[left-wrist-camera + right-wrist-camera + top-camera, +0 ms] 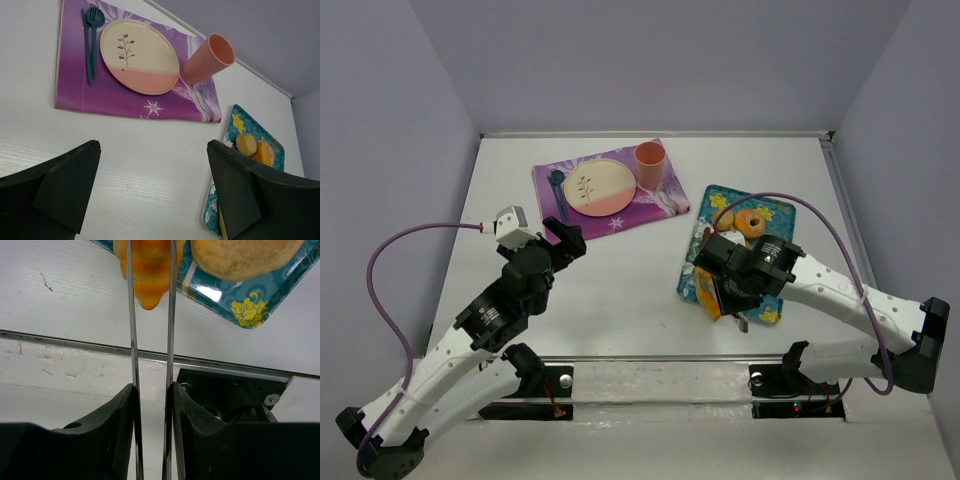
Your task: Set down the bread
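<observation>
The bread, a golden orange croissant (148, 270), is pinched between the two thin blades of metal tongs (131, 340). My right gripper (152, 387) is shut on those tongs. In the top view the right gripper (720, 280) holds the croissant (711, 297) at the near left edge of the teal flowered tray (775, 215), just above it. My left gripper (565, 235) is open and empty over bare table; in its wrist view the left gripper (155, 170) has its jaws wide apart.
A purple mat (655, 205) at the back holds a cream and pink plate (600, 186), an orange cup (651, 160) and blue cutlery (558, 190). The tray also carries a doughnut (753, 222) and a tan bun (240, 255). The table's metal front edge (75, 340) is close.
</observation>
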`<control>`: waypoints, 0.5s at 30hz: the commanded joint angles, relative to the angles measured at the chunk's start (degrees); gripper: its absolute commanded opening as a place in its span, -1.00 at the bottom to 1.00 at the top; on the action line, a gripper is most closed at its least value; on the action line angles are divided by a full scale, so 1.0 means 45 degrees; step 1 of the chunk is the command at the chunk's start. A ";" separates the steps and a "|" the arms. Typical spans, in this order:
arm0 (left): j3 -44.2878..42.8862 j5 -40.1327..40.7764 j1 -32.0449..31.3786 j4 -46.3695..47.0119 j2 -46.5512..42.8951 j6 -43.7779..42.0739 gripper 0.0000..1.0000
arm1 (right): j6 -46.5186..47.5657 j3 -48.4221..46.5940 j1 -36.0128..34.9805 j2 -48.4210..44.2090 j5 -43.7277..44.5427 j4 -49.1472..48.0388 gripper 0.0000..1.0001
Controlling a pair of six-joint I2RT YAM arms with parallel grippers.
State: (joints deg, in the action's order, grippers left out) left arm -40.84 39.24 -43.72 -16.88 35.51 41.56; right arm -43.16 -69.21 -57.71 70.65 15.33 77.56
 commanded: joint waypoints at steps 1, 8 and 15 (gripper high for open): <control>0.0033 0.0342 0.0029 0.0549 0.0000 -0.0095 0.98 | 0.0059 -0.1198 0.0032 -0.0231 0.0791 0.1710 -0.56; 0.0013 0.0381 0.0029 0.0432 -0.0253 -0.0115 0.98 | 0.0545 -0.3114 0.0032 -0.0232 0.2080 0.1496 -0.78; -0.0026 0.0829 0.0029 0.0256 -0.0585 0.0061 0.98 | 0.3572 -0.3936 0.0032 0.0040 0.1319 -0.3687 -0.79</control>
State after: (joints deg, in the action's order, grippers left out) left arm -40.84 39.59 -43.72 -16.95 33.85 41.43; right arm -35.73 -84.36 -57.71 70.48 20.93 75.02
